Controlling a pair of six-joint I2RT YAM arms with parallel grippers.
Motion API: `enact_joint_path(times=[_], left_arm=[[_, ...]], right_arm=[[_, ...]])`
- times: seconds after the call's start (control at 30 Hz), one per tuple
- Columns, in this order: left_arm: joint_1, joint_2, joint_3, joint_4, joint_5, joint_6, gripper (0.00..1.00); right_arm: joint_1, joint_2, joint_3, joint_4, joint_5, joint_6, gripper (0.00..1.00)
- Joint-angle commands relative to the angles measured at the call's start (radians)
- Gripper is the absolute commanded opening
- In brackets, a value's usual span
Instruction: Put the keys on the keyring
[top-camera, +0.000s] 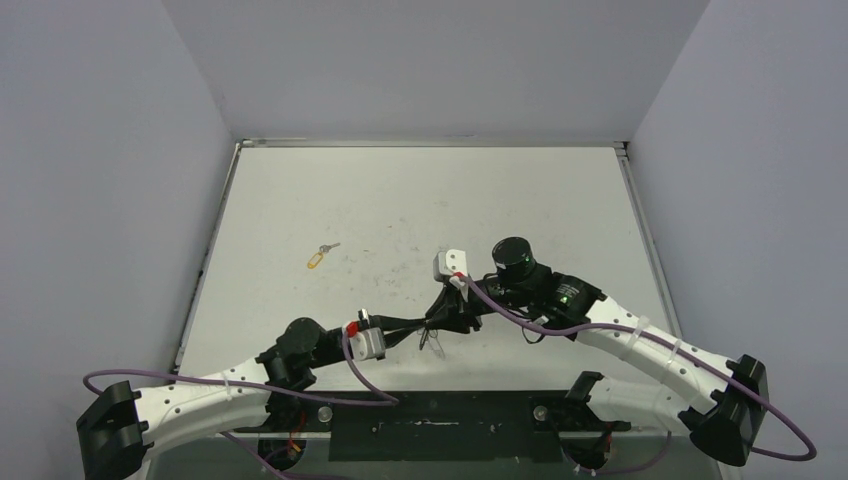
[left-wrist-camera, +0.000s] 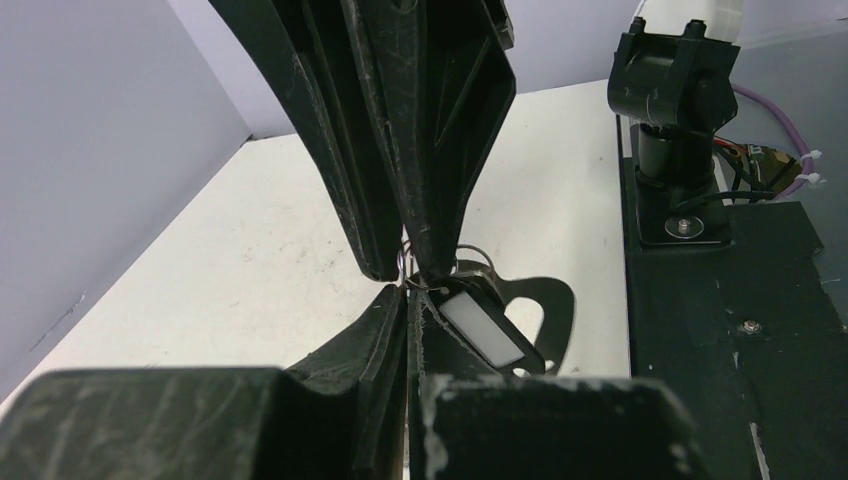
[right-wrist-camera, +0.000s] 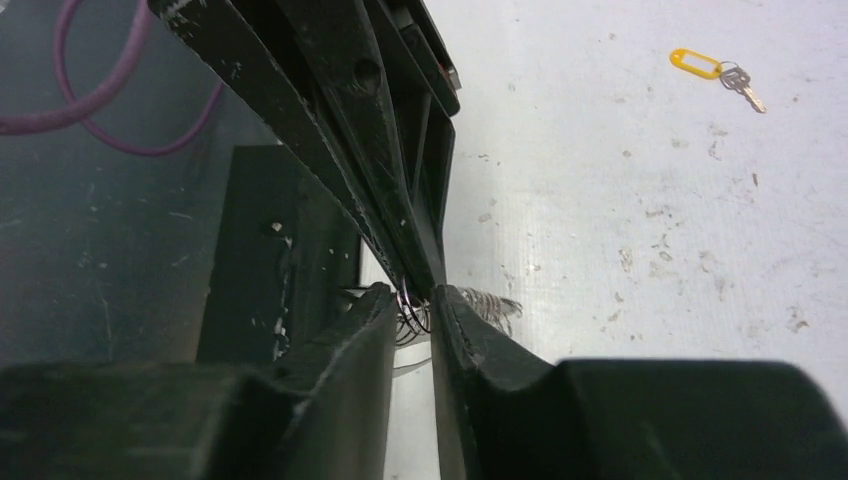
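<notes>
Top view: the two arms meet over the table, near its 6 o'clock edge. The left gripper comes in from 9 o'clock and the right gripper from 2 o'clock, tip to tip. The left gripper is closed tight. The right gripper's fingers stand a tiny bit apart, and I cannot tell if they pinch anything. Some small rings sit right where the tips meet. In the left wrist view the keyring, a flat silver loop, is just beside the left tips at 3 o'clock. A black tag with a white middle is in front of it. The key with the yellow tag lies on the table, well apart, at 10 o'clock from the grippers.
</notes>
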Motion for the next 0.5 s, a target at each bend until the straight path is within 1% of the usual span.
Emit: enact_joint_path(times=[0.0,0.07,0.2,0.33,0.4,0.47], left_arm=[[-0.002,-0.018,0.022,0.058,-0.001,0.002,0.00],[-0.002,-0.018,0.022,0.058,-0.001,0.003,0.00],[-0.002,-0.017,0.024,0.057,0.000,0.003,0.00],[-0.002,-0.015,0.027,0.057,0.002,0.002,0.00],[-0.002,-0.015,0.026,0.057,0.001,0.005,0.00],[-0.002,-0.017,0.026,0.056,0.000,0.004,0.00]], right_arm=[[-0.001,-0.011,0.002,-0.018,0.058,-0.033,0.14],[-0.002,-0.021,-0.003,-0.021,0.072,-0.038,0.11],[-0.003,-0.026,-0.010,-0.027,0.097,-0.043,0.12],[-0.004,-0.021,-0.003,-0.038,0.114,-0.045,0.27],[-0.004,-0.027,-0.003,-0.044,0.120,-0.046,0.30],[-0.006,-0.040,-0.008,-0.043,0.126,-0.044,0.30]])
